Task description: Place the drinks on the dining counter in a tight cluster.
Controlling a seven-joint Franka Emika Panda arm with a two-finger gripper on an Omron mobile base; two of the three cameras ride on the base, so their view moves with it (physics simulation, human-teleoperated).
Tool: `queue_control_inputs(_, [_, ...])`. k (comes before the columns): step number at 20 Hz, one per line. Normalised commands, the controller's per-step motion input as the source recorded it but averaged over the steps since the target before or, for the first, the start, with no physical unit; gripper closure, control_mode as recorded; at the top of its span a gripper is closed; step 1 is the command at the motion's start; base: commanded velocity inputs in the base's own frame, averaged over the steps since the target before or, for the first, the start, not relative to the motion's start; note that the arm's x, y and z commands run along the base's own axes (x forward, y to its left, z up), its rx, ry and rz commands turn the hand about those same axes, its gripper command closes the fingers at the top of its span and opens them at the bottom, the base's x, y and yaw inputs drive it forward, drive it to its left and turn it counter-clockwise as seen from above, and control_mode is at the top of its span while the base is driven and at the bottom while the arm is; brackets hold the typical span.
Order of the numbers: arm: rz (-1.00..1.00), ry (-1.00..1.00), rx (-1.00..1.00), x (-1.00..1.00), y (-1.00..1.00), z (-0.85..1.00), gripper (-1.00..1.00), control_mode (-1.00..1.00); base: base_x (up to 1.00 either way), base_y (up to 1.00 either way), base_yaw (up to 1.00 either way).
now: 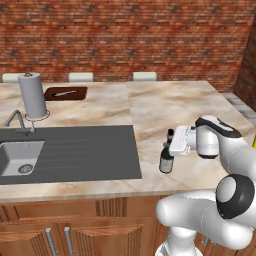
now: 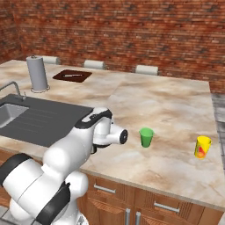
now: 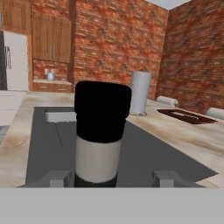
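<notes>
The slim dark wine bottle [image 1: 165,161] with its pale label stands upright on the beige marble dining counter [image 1: 165,105], just right of the dark drainboard. My gripper [image 1: 173,141] is level with its neck. In the hand view the bottle's black cap and pale neck [image 3: 99,131] rise between my fingertips [image 3: 59,177], which stand wide apart with a clear gap on the right side, so the gripper [image 3: 111,177] is open around the neck. The water bottle and the juice bottle are out of view.
The inset grey sink [image 1: 20,157] and its tap [image 1: 17,120] lie to the left. A paper towel roll [image 1: 32,95] and a dark board [image 1: 66,93] stand behind them. A green cup [image 2: 146,137] and a yellow cup [image 2: 202,146] sit to the right. Stools line the far edge.
</notes>
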Motion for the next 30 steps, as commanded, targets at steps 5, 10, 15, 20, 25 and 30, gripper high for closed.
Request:
queue_control_inputs(5, [0.00,0.00,0.00,-0.07,0.03,0.00,-1.00,-1.00,0.00,0.00,0.00])
queue_control_inputs(10, [0.00,0.00,0.00,-0.11,-0.04,0.00,-1.00,-1.00,0.00,0.00,0.00])
queue_control_inputs(15, [-0.03,-0.01,0.00,-0.36,-0.17,0.12,-1.00,-1.00,0.00,0.00,0.00])
queue_control_inputs(20, [-0.06,0.00,0.01,-0.42,-0.20,0.23,-1.00,-1.00,0.00,0.00,0.00])
queue_control_inputs(25, [-0.09,0.00,0.03,-0.52,-0.05,0.36,-1.00,-1.00,0.00,0.00,0.00])
queue_control_inputs(30, [0.00,0.00,-0.03,-0.53,0.13,0.33,-1.00,-1.00,0.00,0.00,0.00])
